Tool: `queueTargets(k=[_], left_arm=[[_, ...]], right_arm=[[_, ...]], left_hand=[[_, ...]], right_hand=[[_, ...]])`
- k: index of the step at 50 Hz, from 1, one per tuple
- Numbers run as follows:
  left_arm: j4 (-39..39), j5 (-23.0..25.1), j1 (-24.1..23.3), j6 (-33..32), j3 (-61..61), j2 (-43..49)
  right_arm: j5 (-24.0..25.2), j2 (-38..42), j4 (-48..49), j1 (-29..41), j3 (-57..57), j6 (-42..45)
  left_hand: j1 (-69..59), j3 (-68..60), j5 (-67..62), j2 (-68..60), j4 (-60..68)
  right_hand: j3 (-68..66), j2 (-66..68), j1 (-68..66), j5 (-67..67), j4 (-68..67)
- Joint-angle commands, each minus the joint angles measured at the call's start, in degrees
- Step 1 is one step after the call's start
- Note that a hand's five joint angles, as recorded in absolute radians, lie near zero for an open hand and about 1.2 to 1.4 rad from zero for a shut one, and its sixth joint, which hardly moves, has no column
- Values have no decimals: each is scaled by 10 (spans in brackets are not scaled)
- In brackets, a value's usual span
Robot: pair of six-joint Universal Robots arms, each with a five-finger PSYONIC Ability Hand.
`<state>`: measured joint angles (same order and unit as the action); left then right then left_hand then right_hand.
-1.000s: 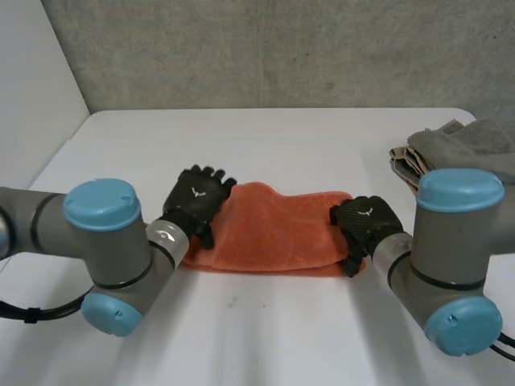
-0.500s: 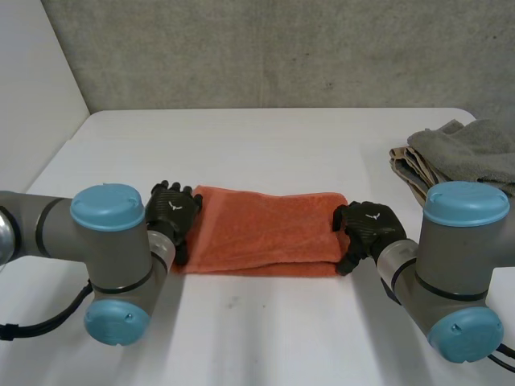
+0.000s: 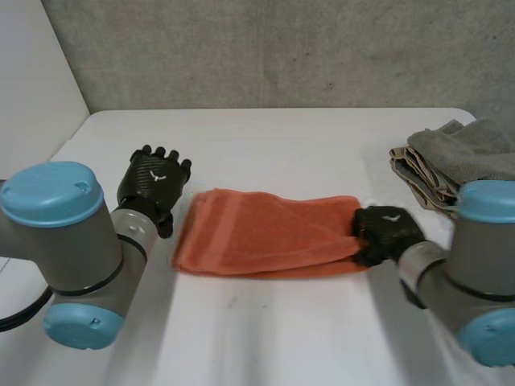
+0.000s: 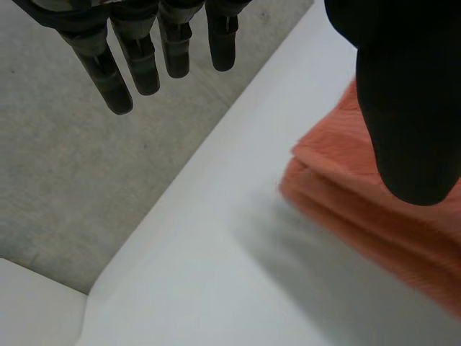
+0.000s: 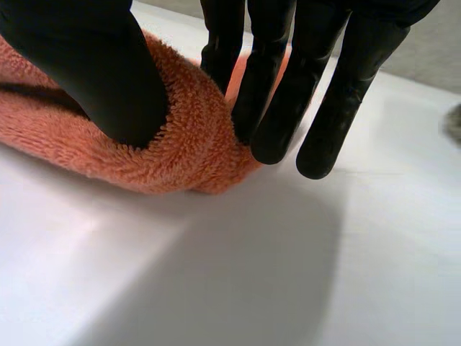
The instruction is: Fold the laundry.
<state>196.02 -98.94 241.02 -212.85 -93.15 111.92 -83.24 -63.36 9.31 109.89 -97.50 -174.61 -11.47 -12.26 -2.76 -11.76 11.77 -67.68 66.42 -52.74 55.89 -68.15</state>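
Fluffy orange towel (image 3: pixel 265 233) folded oblong; right robot hand (image 3: pixel 387 232) pinches end

No readable lettering, only a small white emblem atop the left hand (image 3: pixel 154 178) and right hand (image 3: pixel 388 229).

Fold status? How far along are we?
Done: towel lies folded in a long strip. In hand: right hand pinches its end; left hand is open, clear of it. Left: likely another fold, and the grey pile at the table edge looks unfolded.
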Motion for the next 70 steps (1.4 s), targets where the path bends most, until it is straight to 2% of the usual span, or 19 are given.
queueTargets(k=[1,4,8,16,19,20,24,25,26,29,30,35,38,43,49,52,56,62,70], left_arm=[[0,1,1,4,-10,-30],[0,2,1,12,-10,-35],[1,2,0,21,-10,-36],[4,1,-3,45,7,-34],[4,1,-6,69,18,-34],[4,1,-6,84,25,-34],[4,1,-6,122,41,-31],[4,1,-6,129,44,-29],[4,2,-6,137,47,-29],[4,2,-13,159,59,-26],[4,3,-16,163,61,-25],[4,36,-50,174,84,1],[4,57,-68,177,94,14],[-3,80,-109,205,118,53],[-56,69,-131,225,133,96],[-97,43,-132,223,133,109],[-129,16,-134,220,133,119],[-162,10,-129,206,135,143],[-173,15,-122,169,150,138]], right_arm=[[42,-84,-2,-117,-73,143],[41,-89,-1,-133,-74,197],[26,-105,-1,-109,-54,261],[22,-99,4,53,37,268],[33,-56,5,128,70,270],[46,-22,-3,176,96,271],[69,28,-18,240,131,263],[75,35,-25,247,136,260],[87,41,-36,249,142,253],[89,42,-41,242,147,224],[87,41,-41,227,147,190],[86,23,-41,148,126,58],[80,-16,-41,100,101,-12],[80,-44,-49,46,86,-63],[86,-11,-71,44,100,-60],[86,12,-79,44,115,-56],[84,52,-103,44,146,-33],[77,104,-154,45,189,36],[20,100,-162,47,194,101]], left_hand=[[4,12,17,7,-7],[4,12,17,7,-7],[4,12,17,7,-7],[4,12,17,7,-7],[4,12,17,7,-7],[4,12,17,7,-7],[2,10,15,5,-5],[4,12,17,7,-7],[2,10,15,5,-5],[2,10,15,5,-5],[2,10,15,5,-5],[1,9,14,4,-4],[-3,5,10,0,0],[-8,0,5,-5,5],[-16,-8,-3,-13,13],[-16,-8,-3,-13,13],[-16,-8,-3,-13,13],[-14,-6,-1,-11,11],[-13,-5,0,-10,10]], right_hand=[[-123,136,-273,141,-119],[-123,136,-273,141,-119],[-123,136,-273,141,-119],[-123,136,-273,141,-119],[-123,136,-273,141,-119],[-123,136,-273,141,-119],[-123,136,-273,141,-119],[-62,75,-212,80,-57],[153,-141,4,-135,158],[492,-480,343,-475,497],[577,-564,427,-559,581],[577,-564,427,-559,581],[577,-564,427,-559,581],[577,-564,427,-559,581],[577,-564,427,-559,581],[577,-564,427,-559,581],[577,-564,427,-559,581],[577,-564,427,-559,581],[577,-564,427,-559,581]])
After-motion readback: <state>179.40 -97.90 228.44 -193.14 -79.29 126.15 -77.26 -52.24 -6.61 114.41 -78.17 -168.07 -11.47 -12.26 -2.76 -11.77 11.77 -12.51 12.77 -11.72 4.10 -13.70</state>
